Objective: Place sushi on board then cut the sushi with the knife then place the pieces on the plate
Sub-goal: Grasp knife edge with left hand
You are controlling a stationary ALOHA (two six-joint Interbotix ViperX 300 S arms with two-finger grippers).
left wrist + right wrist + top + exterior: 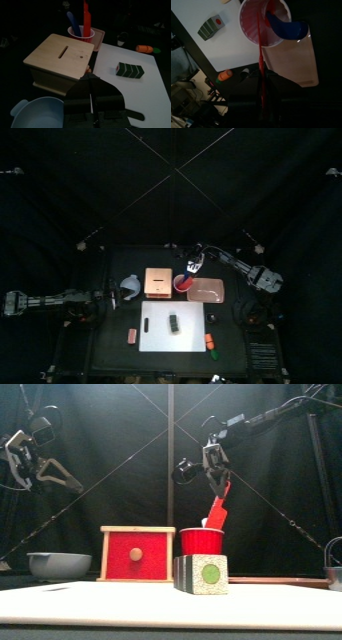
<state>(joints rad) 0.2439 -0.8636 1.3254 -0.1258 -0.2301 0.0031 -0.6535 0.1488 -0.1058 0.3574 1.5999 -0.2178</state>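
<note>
Here, the right gripper point(214, 472) hangs above the cup point(203, 542), clamped on the handle of the red knife point(217, 506). The knife's lower end is inside the cup, beside the blue knife point(286, 27). The sushi point(203, 574) lies whole near the middle of the board point(107, 599), at 6 o'clock from the cup. The tray point(210, 290) sits at 1 o'clock from the board and is bare. So the sushi looks placed, and fetching the knife seems to be the step in hand.

The nearest risk is the cup. If the knife rises at a slant, its blade may catch the rim and tip the light cup toward the tray or the box point(138, 554), throwing the blue knife out.

The hold is the next worry. The handle is thin and the knife hangs long below the pincer. It could twist or slip on the way to the board and arrive with the edge turned.

Then comes the cut itself. The left gripper point(93, 97) is at 9 o'clock, well apart from the sushi, carrying nothing; whether it is open cannot be told. With nothing to steady it, the roll may slide under the blade or roll off the board.
</note>
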